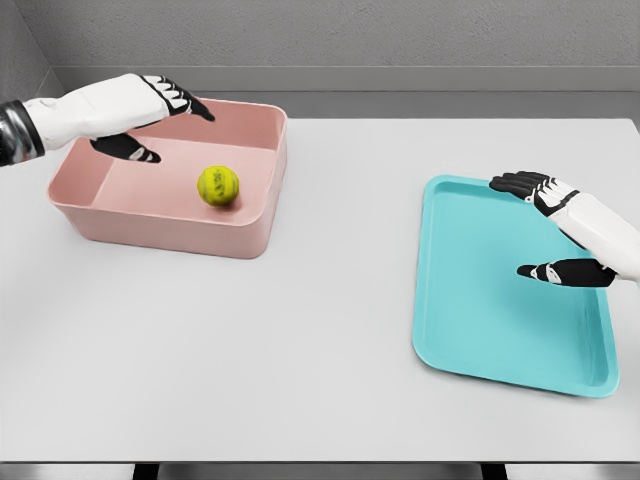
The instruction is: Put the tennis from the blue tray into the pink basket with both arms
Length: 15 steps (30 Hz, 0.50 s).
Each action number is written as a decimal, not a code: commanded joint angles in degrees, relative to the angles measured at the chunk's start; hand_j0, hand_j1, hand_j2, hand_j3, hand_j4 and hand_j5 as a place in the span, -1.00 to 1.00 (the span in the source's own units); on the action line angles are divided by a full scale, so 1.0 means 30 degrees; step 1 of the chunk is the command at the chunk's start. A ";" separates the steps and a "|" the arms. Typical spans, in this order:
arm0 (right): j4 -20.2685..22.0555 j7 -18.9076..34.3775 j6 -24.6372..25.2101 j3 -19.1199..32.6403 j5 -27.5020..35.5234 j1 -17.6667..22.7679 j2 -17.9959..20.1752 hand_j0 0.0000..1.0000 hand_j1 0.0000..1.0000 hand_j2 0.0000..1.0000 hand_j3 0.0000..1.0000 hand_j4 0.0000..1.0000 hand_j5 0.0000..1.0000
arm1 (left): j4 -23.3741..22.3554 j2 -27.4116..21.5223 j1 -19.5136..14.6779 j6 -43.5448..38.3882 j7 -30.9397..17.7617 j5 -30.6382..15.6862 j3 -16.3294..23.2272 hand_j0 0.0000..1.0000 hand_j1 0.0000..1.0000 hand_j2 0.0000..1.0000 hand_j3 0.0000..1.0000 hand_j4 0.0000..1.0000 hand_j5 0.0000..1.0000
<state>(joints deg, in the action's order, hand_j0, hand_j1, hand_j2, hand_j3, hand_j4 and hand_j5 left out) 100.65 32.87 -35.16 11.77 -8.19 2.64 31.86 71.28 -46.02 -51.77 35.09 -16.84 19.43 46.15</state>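
A yellow-green tennis ball [217, 186] is lying inside the pink basket [255, 225], resting on its floor a little right of the middle and near the front wall. The basket (a shallow rectangular bin with rounded corners) is sitting on the white table [300, 330] at the upper left of the head view.

The left hand [150, 115] is hovering over the basket's back left part, its arm coming in from the left edge. Its dark fingers [195, 106] are stretching out toward the right above the rear rim, while the thumb [135, 151] is pointing out lower down over the basket's interior. The hand is spread and holding nothing, and it is staying clear of the ball, which is sitting to its lower right.

The blue tray [470, 350] is lying flat on the table at the right, well apart from the basket, turned slightly so that its long sides are running a bit off the table's edges. The right hand [555, 225] is hovering over the tray's right half, its arm entering from the right edge. Its fingers [518, 182] are reaching leftward near the tray's upper rim and its thumb [545, 271] is extending lower down; this hand too is relaxed and gripping nothing.
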 commanded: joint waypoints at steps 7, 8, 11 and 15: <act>-0.0033 0.0001 0.0053 0.0002 0.0151 0.0000 0.0014 1.00 1.00 1.00 1.00 1.00 1.00 | -0.0030 -0.1652 0.0147 -0.0031 0.0017 -0.1027 -0.0208 1.00 1.00 1.00 1.00 1.00 1.00; -0.0033 0.0001 0.0053 0.0031 0.0151 0.0000 0.0014 1.00 1.00 1.00 1.00 1.00 1.00 | -0.0030 -0.1770 0.0351 -0.0031 0.0017 -0.1027 -0.0208 1.00 1.00 1.00 1.00 1.00 1.00; -0.0033 0.0000 0.0053 0.0031 0.0151 0.0059 0.0014 1.00 1.00 1.00 1.00 1.00 1.00 | 0.0585 -0.3293 0.1435 -0.0031 0.0017 -0.1993 -0.0208 1.00 1.00 1.00 1.00 1.00 1.00; -0.0063 0.0001 0.0053 0.0031 0.0151 0.0059 0.0014 1.00 1.00 1.00 1.00 1.00 1.00 | 0.1464 -0.4788 0.1846 -0.0031 0.0046 -0.3194 -0.0238 1.00 1.00 1.00 1.00 1.00 1.00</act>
<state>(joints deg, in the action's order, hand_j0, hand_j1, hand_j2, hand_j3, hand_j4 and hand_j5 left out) 100.50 32.86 -35.16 11.85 -8.19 2.81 31.87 74.28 -57.81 -46.23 35.10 -16.76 12.26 45.59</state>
